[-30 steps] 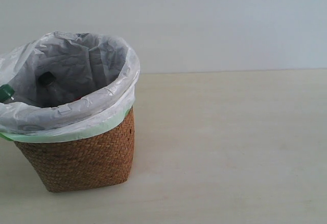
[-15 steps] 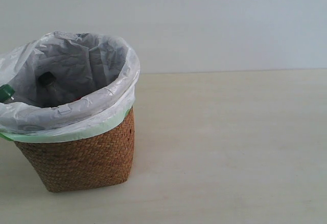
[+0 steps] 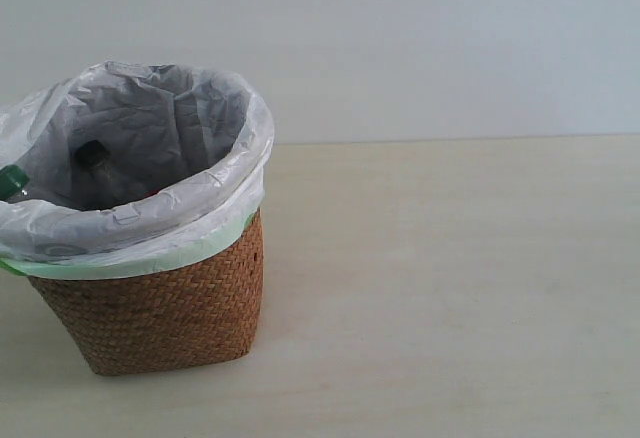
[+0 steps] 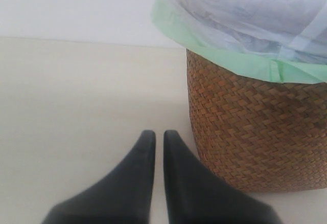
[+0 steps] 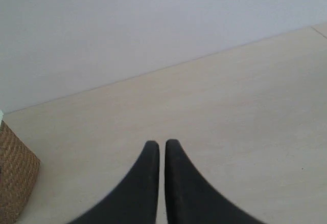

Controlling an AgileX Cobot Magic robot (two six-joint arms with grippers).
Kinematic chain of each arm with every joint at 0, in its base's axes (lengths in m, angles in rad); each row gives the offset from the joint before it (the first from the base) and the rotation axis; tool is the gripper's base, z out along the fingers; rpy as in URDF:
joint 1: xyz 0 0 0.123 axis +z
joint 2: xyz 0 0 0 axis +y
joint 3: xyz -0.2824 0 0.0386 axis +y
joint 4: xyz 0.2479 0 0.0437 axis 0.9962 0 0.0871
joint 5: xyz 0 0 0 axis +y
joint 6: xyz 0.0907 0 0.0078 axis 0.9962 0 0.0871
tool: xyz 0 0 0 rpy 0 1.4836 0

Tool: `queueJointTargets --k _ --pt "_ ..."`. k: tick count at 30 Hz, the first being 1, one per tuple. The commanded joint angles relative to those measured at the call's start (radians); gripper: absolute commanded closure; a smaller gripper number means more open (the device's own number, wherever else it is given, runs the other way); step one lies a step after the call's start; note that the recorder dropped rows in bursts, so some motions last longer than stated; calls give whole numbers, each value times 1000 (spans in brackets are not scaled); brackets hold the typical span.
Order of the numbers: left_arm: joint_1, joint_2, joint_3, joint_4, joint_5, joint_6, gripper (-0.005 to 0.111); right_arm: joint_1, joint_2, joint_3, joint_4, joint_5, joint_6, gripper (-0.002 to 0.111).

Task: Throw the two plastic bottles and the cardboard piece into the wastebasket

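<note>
We show the left gripper with its two dark fingers drawn together to a hairline gap and holding nothing, well above the pale table and held back from the woven wall of the wastebasket. The right gripper is likewise closed and empty, over bare table, well apart from the wastebasket, of which only a corner shows at the frame edge. In the exterior view the wastebasket stands toward the left side of the table, forward of the far edge that meets the wall. Inside its plastic bag lie the black-capped bottle and the green-capped bottle, only their tops visible. The cardboard piece is probably deeper inside; we cannot tell.
</note>
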Motion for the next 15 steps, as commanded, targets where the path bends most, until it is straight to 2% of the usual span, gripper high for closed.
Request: queueJointTargets --k 1,5,7,15 --pt "3 -2 3 2 -3 -9 101 -2 -5 95 22 -244 2 108" --pt "3 -2 3 2 -3 -9 101 -2 -5 206 32 -666 2 108" --pt "3 -2 3 2 -3 -9 101 -2 -5 248 32 -798 2 108" --pt "3 -2 3 2 -3 -9 101 -2 -5 358 36 -841 2 108"
